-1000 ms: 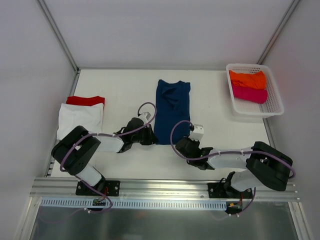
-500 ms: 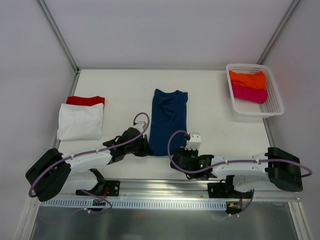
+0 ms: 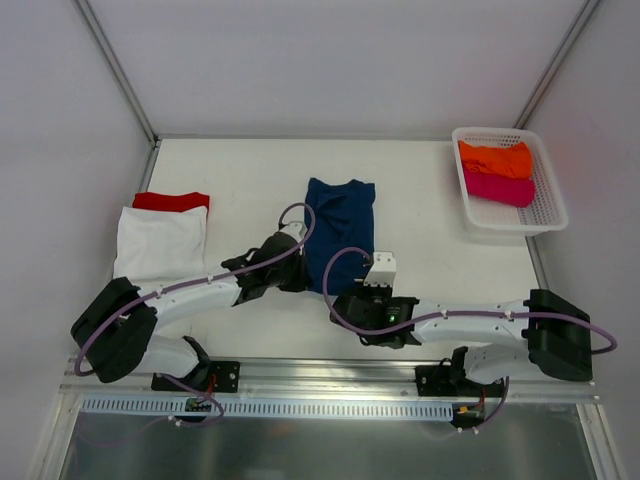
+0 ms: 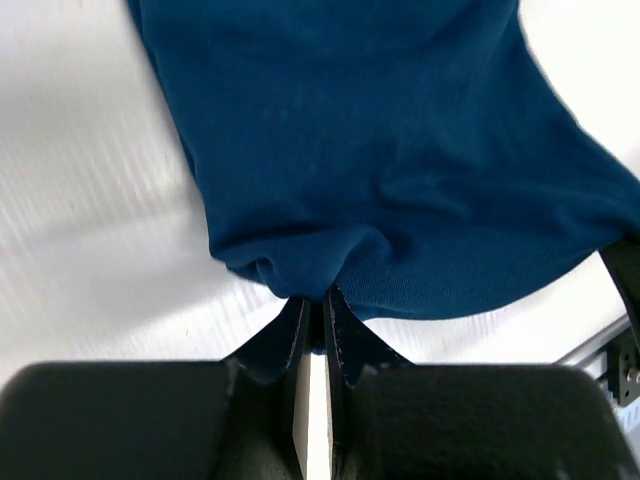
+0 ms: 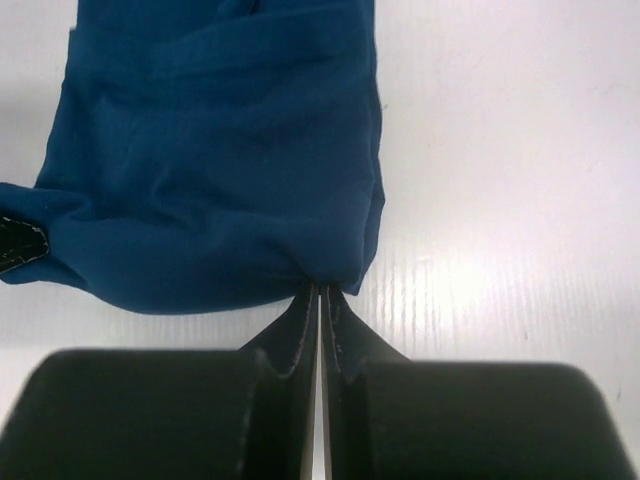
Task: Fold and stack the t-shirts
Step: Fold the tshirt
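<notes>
The navy blue t-shirt lies as a narrow strip in the middle of the table, with its near hem raised. My left gripper is shut on the hem's left corner; the left wrist view shows the cloth bunched at the closed tips. The right corner is pinched in my right gripper, which is shut, its tips biting the folded edge of the shirt. A folded white t-shirt lies at the left on top of a red one.
A white mesh basket stands at the back right with an orange t-shirt and a magenta one inside. Both arms stretch low over the table's near half. Metal rails run along the near edge.
Both grippers first dragged the navy shirt toward the near edge. They have since carried its near hem back away from that edge, so the shirt looks shorter.
</notes>
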Robot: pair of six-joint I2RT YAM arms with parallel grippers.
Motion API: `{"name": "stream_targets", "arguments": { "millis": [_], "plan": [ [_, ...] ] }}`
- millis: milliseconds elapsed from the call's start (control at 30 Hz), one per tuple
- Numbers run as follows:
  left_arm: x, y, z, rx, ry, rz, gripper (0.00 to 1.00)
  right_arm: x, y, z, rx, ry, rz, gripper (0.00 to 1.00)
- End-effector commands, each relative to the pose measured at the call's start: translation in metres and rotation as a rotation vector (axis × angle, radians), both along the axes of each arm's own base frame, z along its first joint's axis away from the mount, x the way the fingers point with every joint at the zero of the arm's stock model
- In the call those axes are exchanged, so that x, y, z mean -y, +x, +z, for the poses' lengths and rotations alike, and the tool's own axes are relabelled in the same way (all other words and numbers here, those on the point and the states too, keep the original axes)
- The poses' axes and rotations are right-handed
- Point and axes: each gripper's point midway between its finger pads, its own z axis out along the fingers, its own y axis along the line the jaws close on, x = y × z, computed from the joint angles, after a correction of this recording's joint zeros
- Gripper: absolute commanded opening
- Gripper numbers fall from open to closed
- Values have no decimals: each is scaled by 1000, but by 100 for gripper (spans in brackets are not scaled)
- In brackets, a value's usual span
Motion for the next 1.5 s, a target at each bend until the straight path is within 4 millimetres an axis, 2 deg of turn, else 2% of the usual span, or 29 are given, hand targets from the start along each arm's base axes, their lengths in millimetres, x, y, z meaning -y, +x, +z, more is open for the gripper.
{"name": "stream_targets", "arguments": {
  "millis": [0, 167, 400, 467, 533, 567, 633, 667, 767, 1000, 1033, 1067, 1100, 1133, 1167, 1233, 1267, 1300, 1333, 1467],
  "plan": [
    [4, 25, 17, 67, 58, 4, 0, 10, 23, 23, 75, -78, -44, 0],
    [5, 52, 30, 89, 70, 34, 0, 7, 50, 35, 91, -97, -43, 0],
    [2, 102, 47, 108, 82, 87, 0, 1, 108, 34, 63, -117, -41, 0],
    [1, 112, 48, 110, 86, 97, 0, -6, 124, 41, 67, -106, -35, 0],
    [0, 127, 53, 117, 85, 113, 0, -4, 141, 39, 60, -122, -36, 0],
    [-2, 137, 56, 124, 85, 127, 0, -3, 154, 46, 70, -107, -52, 0],
    [-2, 147, 60, 127, 78, 134, 0, -3, 166, 43, 50, -122, -35, 0],
    [1, 155, 69, 143, 65, 136, 0, -1, 176, 48, 54, -116, -48, 0],
    [3, 175, 69, 139, 62, 136, 0, -4, 202, 61, 77, -104, -48, 0],
    [12, 222, 75, 149, 33, 120, 0, -1, 246, 71, 79, -111, -46, 0],
    [16, 231, 85, 169, 20, 115, 0, 4, 254, 69, 75, -112, -57, 0],
    [18, 238, 77, 159, 27, 112, 0, 3, 258, 61, 57, -116, -50, 0],
    [18, 243, 78, 163, 28, 106, 0, 3, 266, 66, 66, -105, -55, 0],
    [20, 254, 89, 185, 11, 108, 0, 7, 271, 65, 64, -102, -65, 0],
    [21, 258, 78, 165, 20, 104, 0, 6, 275, 64, 62, -102, -66, 0],
    [22, 270, 85, 184, 14, 107, 0, 9, 288, 62, 60, -98, -77, 0],
    [20, 275, 78, 172, 18, 110, 0, 8, 292, 61, 57, -94, -72, 0],
    [22, 282, 88, 193, 6, 111, 0, 9, 300, 61, 59, -91, -80, 0],
    [21, 287, 84, 188, 8, 116, 0, 10, 304, 61, 57, -93, -84, 0],
    [19, 302, 93, 215, -4, 138, 0, 12, 325, 63, 71, -82, -103, 0]
  ]
}}
